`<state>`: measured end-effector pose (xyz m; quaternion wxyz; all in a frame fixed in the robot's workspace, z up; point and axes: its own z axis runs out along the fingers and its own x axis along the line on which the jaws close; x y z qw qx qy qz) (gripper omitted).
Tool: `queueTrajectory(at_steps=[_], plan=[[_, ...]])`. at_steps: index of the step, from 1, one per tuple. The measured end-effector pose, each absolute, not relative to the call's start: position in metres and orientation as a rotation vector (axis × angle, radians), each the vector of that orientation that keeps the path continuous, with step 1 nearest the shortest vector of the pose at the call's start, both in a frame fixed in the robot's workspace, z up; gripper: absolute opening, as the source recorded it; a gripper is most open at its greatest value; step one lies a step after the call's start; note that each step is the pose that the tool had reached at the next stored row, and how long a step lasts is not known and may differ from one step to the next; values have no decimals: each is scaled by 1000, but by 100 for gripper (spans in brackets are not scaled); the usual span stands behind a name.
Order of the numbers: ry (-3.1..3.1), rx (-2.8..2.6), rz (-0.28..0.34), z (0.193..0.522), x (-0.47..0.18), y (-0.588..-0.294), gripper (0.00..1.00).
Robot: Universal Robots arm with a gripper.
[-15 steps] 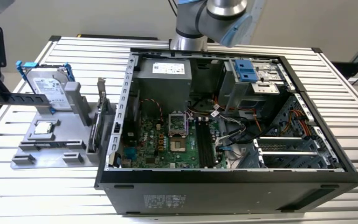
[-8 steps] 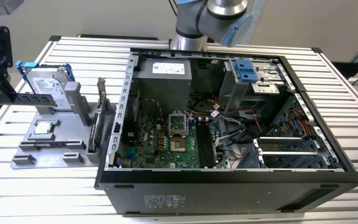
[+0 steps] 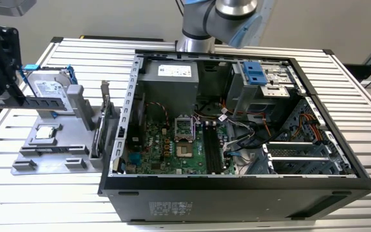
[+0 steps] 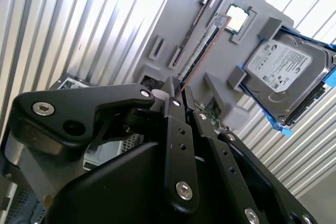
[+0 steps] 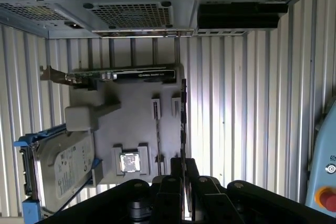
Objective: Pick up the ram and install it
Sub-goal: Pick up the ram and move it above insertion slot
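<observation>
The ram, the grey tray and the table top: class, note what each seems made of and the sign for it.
The ram: circuit-board laminate, dark chips, a coppery edge. The grey tray: matte and moulded, likely plastic. The table top: pale, ribbed, glinting slats, probably aluminium.

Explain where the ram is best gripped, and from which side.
Probably grip the ram near its middle, clamping its two flat faces and coming in from above over a long edge, since it is thin and long. The gripper holds it so.
</observation>
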<state>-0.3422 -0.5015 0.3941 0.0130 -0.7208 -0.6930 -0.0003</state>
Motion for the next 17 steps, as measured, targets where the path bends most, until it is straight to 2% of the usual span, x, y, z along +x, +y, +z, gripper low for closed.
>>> queueTrajectory(at_steps=[17], plan=[[-2160,-2247,1,394,-317,-502,0]])
